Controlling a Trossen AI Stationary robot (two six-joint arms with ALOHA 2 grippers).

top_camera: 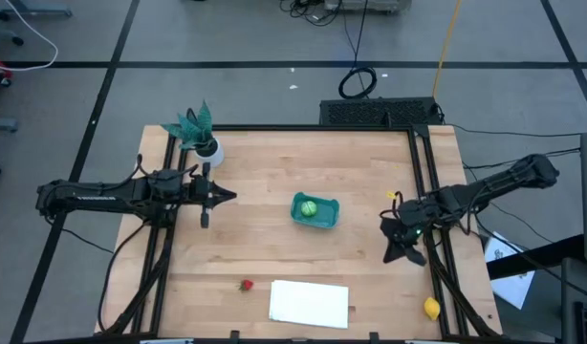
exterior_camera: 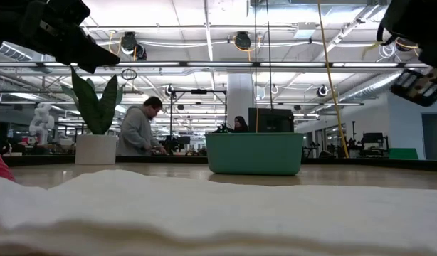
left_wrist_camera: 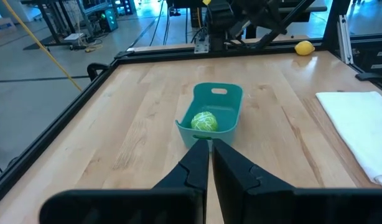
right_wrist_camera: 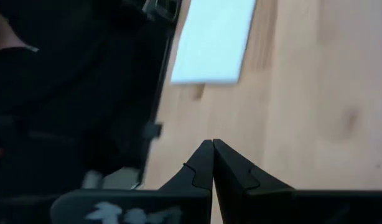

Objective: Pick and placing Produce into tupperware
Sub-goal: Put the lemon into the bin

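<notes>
The teal-blue tupperware (top_camera: pixel 315 211) stands at the table's middle, and a light-green round fruit (top_camera: pixel 310 207) lies in it. A tiny red strawberry (top_camera: pixel 246 285) lies near the front edge. The yellow lemon (top_camera: pixel 432 308) lies at the near right corner. My left gripper (top_camera: pixel 228 197) hovers left of the tub, shut and empty. In the left wrist view it points at the tub (left_wrist_camera: pixel 211 107) and the green fruit (left_wrist_camera: pixel 204 121). My right gripper (top_camera: pixel 393 254) hangs shut and empty above the table's right side, pointing toward the near edge.
A flat white sheet (top_camera: pixel 310 302) lies at the front edge between the strawberry and the lemon. A teal leafy plant in a white pot (top_camera: pixel 202 141) stands at the far left corner. Black frame rails (top_camera: pixel 429 191) run along both sides. Bare wood surrounds the tub.
</notes>
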